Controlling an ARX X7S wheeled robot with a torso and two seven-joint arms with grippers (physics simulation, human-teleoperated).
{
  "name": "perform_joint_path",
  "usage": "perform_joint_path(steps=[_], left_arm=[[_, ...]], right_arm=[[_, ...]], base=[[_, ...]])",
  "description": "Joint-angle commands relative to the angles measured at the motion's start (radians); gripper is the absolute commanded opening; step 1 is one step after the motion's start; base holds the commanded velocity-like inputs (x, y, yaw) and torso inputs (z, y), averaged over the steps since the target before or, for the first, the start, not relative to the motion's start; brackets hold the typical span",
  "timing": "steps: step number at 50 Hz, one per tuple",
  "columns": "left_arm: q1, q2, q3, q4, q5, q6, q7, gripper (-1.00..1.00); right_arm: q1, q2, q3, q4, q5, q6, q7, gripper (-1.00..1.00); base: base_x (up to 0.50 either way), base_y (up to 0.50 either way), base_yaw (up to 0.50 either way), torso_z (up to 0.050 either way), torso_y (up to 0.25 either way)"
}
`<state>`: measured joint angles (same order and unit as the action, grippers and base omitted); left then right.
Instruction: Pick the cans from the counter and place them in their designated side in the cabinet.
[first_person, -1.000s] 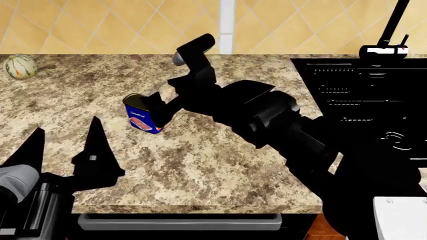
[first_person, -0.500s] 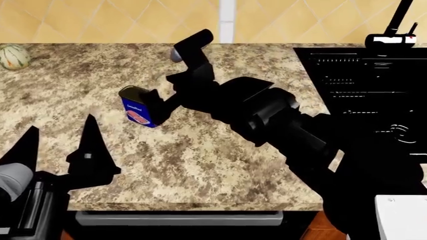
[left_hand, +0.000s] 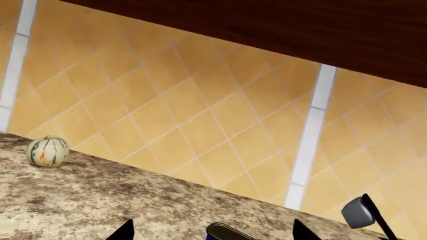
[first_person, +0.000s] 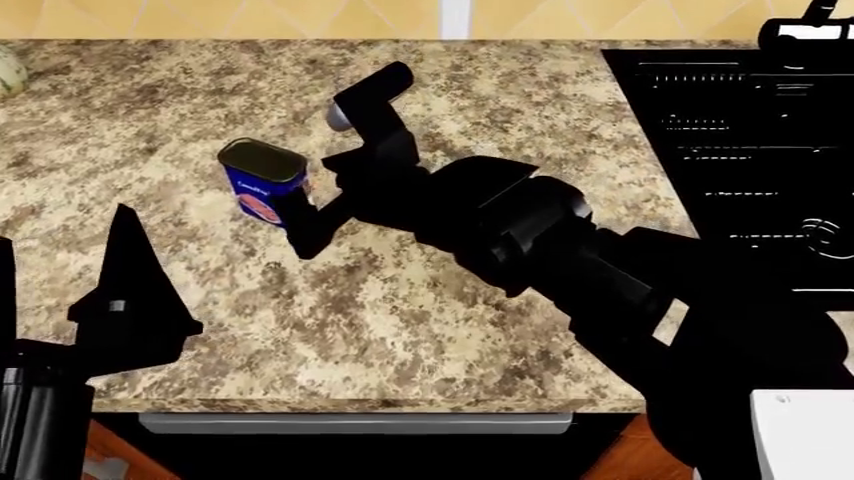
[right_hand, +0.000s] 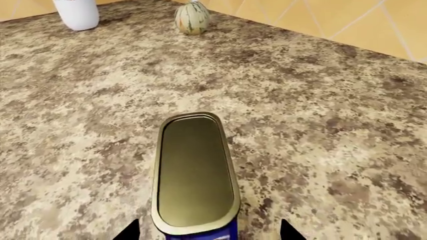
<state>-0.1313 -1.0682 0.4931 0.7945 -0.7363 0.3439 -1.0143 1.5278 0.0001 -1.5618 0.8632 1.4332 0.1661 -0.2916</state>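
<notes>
Now, step: we judged our right gripper (first_person: 310, 205) was grasping the blue can (first_person: 263, 183), fingers either side of it; whether they pressed it we could not tell.
Can: upright on the counter (first_person: 400, 320), mid-depth, left of the sink (first_person: 747, 150).
Left gripper (first_person: 80, 300): fingers apart, empty, at the counter's front edge.
Next: lift clear, then carry toward the cabinet, which was out of view.
Around: a small melon (right_hand: 192, 17) and white cup (right_hand: 77, 12) near the back edge, well apart.
Obstacles: none near the can.

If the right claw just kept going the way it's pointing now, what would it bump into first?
The blue can, most likely. In the right wrist view the can sits dead centre between the right gripper fingertips, which look spread either side of it. Depth is hard to judge; contact may already be close.
</notes>
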Motion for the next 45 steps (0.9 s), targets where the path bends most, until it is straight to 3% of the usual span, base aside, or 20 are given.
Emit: perform_joint_path(steps=[1, 35, 45], left_arm=[[0.026, -0.028, -0.039, 0.021, 0.040, 0.032, -0.029, 1.00], [0.015, 0.000, -0.021, 0.016, 0.036, 0.013, -0.009, 1.00], [-0.028, 0.041, 0.011, 0.014, 0.017, -0.021, 0.024, 1.00]], right_arm=[[0.010, 0.000, 0.001, -0.025, -0.005, -0.011, 0.010, -1.00], [0.130, 0.000, 0.010, 0.048, 0.103, -0.043, 0.023, -1.00], [0.213, 0.346, 0.070, -0.483, 0.185, 0.031, 0.344, -1.00]], base=[[0.00, 0.00, 0.00, 0.000, 0.000], [0.00, 0.00, 0.00, 0.000, 0.000], [0.00, 0.00, 0.00, 0.000, 0.000]])
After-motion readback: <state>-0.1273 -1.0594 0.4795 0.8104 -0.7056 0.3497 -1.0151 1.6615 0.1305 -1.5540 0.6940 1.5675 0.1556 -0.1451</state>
